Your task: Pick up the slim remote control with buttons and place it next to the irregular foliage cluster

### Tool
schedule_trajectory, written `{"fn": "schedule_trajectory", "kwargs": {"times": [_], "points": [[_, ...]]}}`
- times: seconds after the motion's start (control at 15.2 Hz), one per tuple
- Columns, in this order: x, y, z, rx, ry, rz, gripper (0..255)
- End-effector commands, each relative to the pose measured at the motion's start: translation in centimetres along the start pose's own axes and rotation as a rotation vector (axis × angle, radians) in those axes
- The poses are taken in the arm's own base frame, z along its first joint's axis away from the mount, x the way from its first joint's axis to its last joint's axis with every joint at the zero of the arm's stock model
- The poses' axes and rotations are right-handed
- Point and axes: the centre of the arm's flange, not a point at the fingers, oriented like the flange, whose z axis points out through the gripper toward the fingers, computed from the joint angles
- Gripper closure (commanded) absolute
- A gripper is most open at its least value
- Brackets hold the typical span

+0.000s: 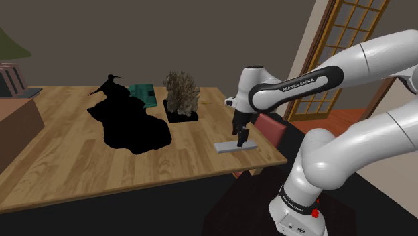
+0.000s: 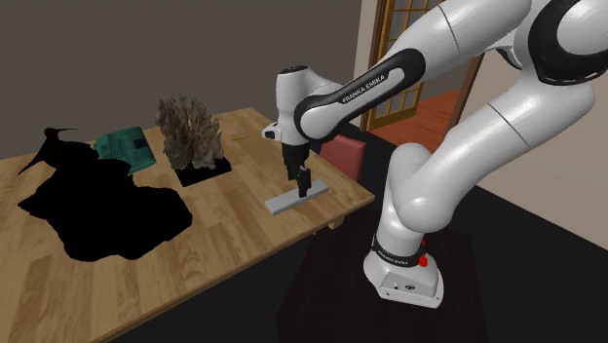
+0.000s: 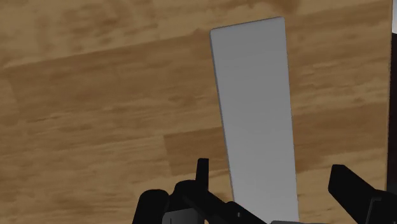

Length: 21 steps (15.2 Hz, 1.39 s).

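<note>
Gripper (image 1: 240,136) low over the grey remote (image 1: 236,145), which lies flat near the table's (image 1: 80,161) edge, well apart from the plant (image 1: 181,94). Its fingers (image 3: 202,175) stand apart, straddling the remote's narrow width without touching it. It looks like the grasp step: next it needs to settle down, close on the remote's long sides, then lift and carry it towards the plant.

"What colour is the remote (image 1: 236,145)?"

"Plain pale grey all over. The table (image 1: 67,167) under it is warm brown wood, with darker grain streaks and plank seams."

"And the foliage cluster (image 1: 181,92)?"

"Mottled tan-brown, on a black base (image 1: 187,116). Just beside the cluster lies a teal-green thing (image 1: 144,94), and past that a flat black shape (image 1: 127,127)."

"The gripper (image 1: 240,139)?"

"All black. The arm (image 1: 348,60) is white with dark joints."
</note>
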Motion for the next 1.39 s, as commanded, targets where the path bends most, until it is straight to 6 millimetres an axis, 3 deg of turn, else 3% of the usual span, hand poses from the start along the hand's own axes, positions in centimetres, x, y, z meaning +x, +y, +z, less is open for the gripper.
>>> {"fn": "schedule_trajectory", "kwargs": {"times": [0.0, 0.26, 0.79, 0.86, 1.32], "points": [[0.1, -0.1, 1.1, 0.000, -0.001, -0.009, 0], [0.1, -0.1, 3.5, 0.000, -0.001, -0.009, 0], [0.1, -0.1, 3.5, 0.000, -0.001, -0.009, 0], [0.1, -0.1, 3.5, 0.000, -0.001, -0.009, 255], [0.1, -0.1, 3.5, 0.000, -0.001, -0.009, 255]]}}
